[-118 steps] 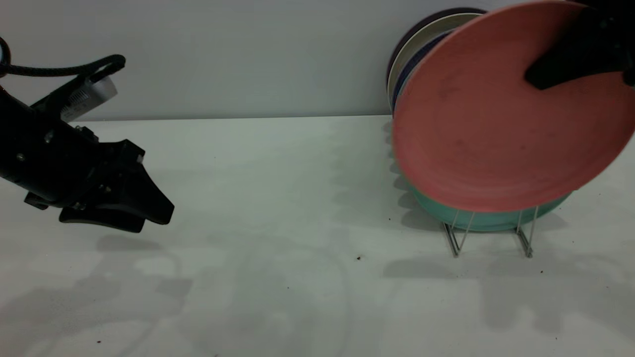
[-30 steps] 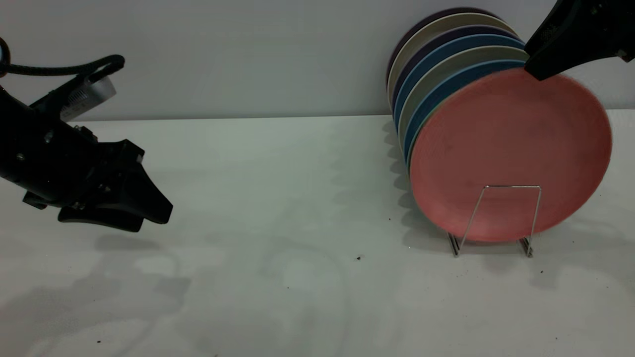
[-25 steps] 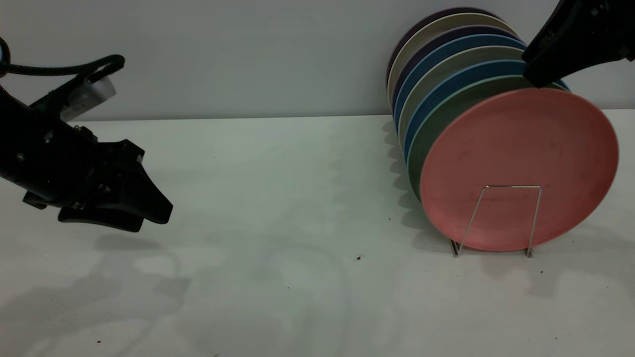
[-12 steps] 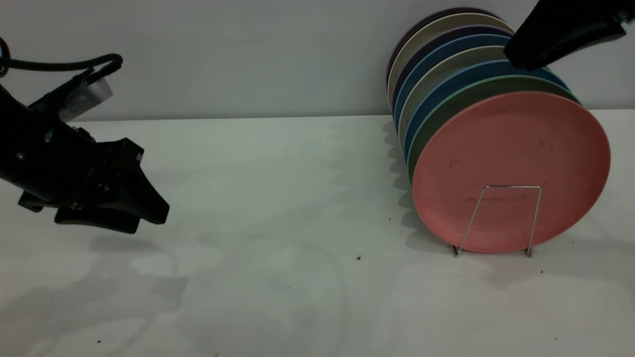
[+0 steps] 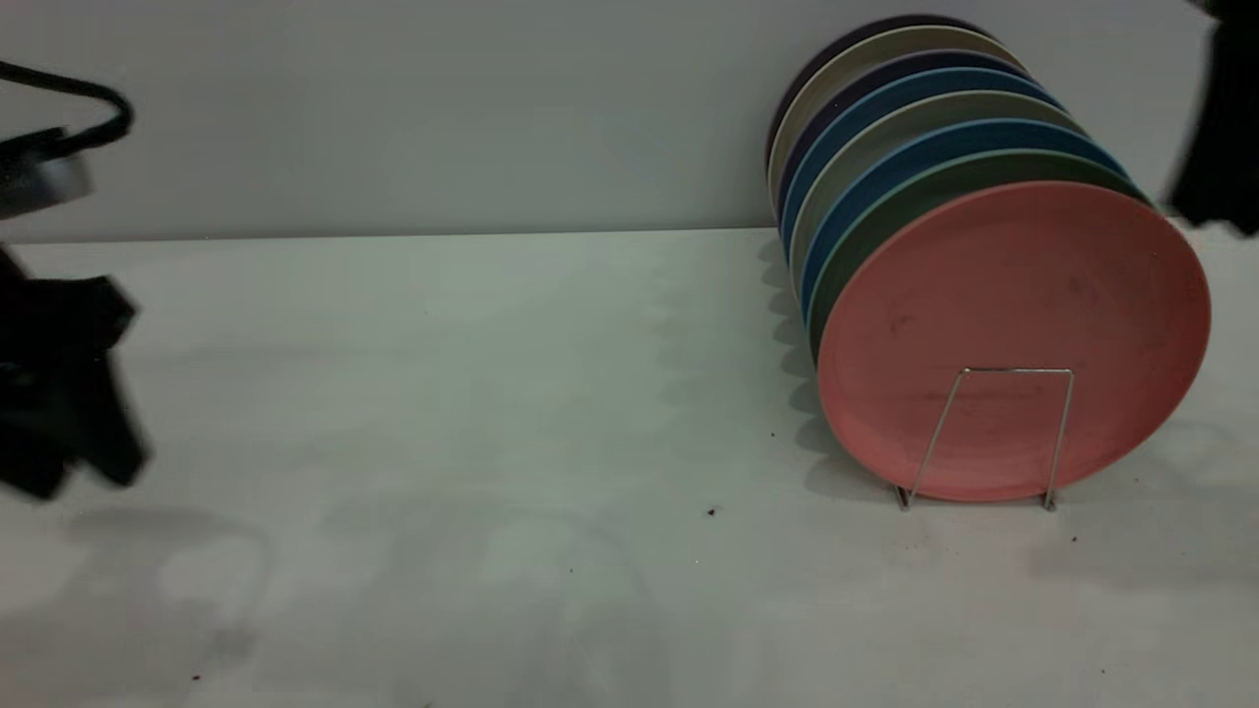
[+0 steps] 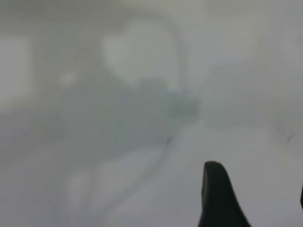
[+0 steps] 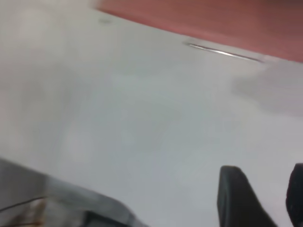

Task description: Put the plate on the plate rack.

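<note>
Both arms are pulling back since earlier: left end effector (image 5: 59, 393) retreating to the counter's (image 5: 492, 393) edge, fingers apart. Plate (image 5: 1013, 334) is standing in the rack (image 5: 984, 438), looking stiff, light, smooth; best pinched at its top rim. Right end effector (image 5: 1215, 138), fingers apart, is clearing away.

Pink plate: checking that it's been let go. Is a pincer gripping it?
No, the pink plate stands in front of other plates in the wire rack, and nothing touches it.
</note>
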Robot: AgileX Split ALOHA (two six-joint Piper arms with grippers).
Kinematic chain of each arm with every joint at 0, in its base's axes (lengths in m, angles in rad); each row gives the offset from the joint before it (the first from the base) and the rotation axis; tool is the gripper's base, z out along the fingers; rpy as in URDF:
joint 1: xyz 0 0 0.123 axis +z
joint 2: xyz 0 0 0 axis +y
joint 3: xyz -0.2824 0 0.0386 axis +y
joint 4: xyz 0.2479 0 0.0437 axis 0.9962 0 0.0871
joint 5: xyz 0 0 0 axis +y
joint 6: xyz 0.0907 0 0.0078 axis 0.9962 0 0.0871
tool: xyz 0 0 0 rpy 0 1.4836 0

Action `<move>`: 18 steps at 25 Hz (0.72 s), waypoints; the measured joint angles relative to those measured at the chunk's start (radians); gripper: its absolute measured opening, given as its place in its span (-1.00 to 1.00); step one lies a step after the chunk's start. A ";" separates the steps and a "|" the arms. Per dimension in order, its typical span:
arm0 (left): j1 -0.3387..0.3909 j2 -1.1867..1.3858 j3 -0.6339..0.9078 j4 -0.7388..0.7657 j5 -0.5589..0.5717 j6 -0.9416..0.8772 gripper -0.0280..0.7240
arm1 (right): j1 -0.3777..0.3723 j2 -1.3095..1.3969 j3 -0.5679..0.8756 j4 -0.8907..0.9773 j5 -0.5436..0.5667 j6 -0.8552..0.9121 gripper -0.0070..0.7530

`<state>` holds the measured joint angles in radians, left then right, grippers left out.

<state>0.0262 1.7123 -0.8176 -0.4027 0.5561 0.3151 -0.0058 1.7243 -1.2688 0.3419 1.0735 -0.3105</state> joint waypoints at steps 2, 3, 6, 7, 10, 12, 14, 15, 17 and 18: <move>0.000 -0.061 -0.018 0.203 0.116 -0.186 0.26 | -0.001 -0.045 0.000 -0.084 0.021 0.070 -0.26; 0.000 -0.084 -0.030 0.262 0.157 -0.229 0.26 | -0.002 -0.067 0.000 -0.110 0.033 0.089 -0.26; 0.000 -0.200 -0.050 0.348 0.258 -0.293 0.26 | -0.002 -0.140 0.000 -0.155 0.081 0.111 -0.26; 0.000 -0.240 -0.051 0.352 0.271 -0.296 0.26 | -0.002 -0.165 0.000 -0.159 0.098 0.115 -0.26; 0.000 -0.386 -0.052 0.350 0.320 -0.289 0.26 | -0.002 -0.255 0.046 -0.161 0.117 0.120 -0.26; 0.000 -0.424 -0.053 0.347 0.336 -0.282 0.26 | -0.002 -0.337 0.107 -0.161 0.125 0.121 -0.26; 0.000 -0.553 -0.053 0.332 0.408 -0.250 0.26 | -0.002 -0.405 0.173 -0.158 0.128 0.121 -0.26; 0.000 -0.553 -0.053 0.332 0.408 -0.250 0.26 | -0.002 -0.449 0.203 -0.153 0.129 0.121 -0.26; 0.000 -0.650 -0.053 0.301 0.461 -0.235 0.26 | -0.002 -0.533 0.269 -0.145 0.138 0.112 -0.26; 0.000 -0.680 -0.053 0.295 0.474 -0.231 0.26 | -0.002 -0.573 0.294 -0.142 0.144 0.107 -0.26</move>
<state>0.0262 1.0324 -0.8707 -0.1081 1.0301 0.0844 -0.0078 1.1518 -0.9752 0.1995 1.2174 -0.2031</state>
